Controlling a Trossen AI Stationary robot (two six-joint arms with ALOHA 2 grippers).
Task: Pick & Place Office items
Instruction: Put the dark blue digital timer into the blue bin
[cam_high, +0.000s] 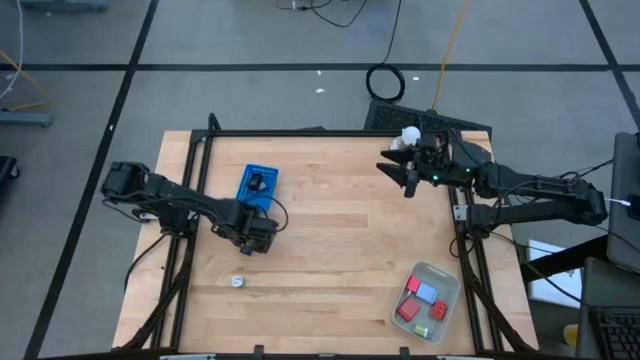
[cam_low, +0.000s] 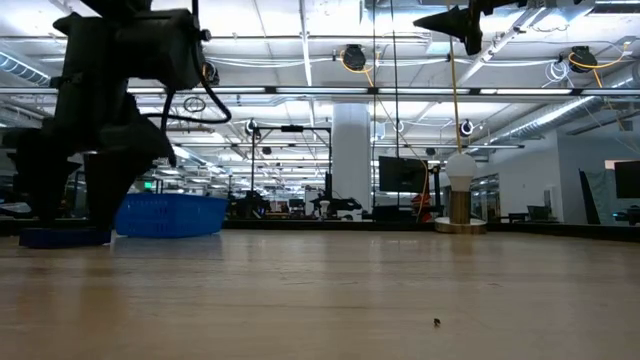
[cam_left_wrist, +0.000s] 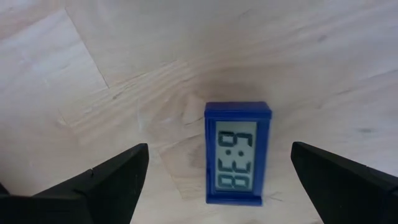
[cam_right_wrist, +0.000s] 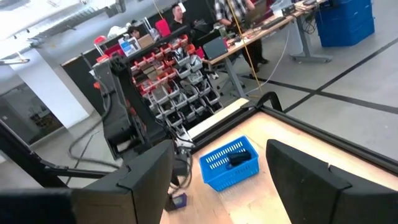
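Between open left pincer (cam_left_wrist: 217, 186) fingers: blue clock (cam_left_wrist: 237, 154).

A smooth pale wooden table (cam_left_wrist: 124, 56) carries a small glossy blue plastic clock (cam_left_wrist: 237, 152) and a blue slotted plastic basket (cam_right_wrist: 229, 163)

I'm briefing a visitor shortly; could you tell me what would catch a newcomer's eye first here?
Probably the left hand, open and poised over a small blue digital clock lying flat on the wooden table. Next, the blue basket just beyond it, and the translucent tray of red and blue pieces at the near right corner.
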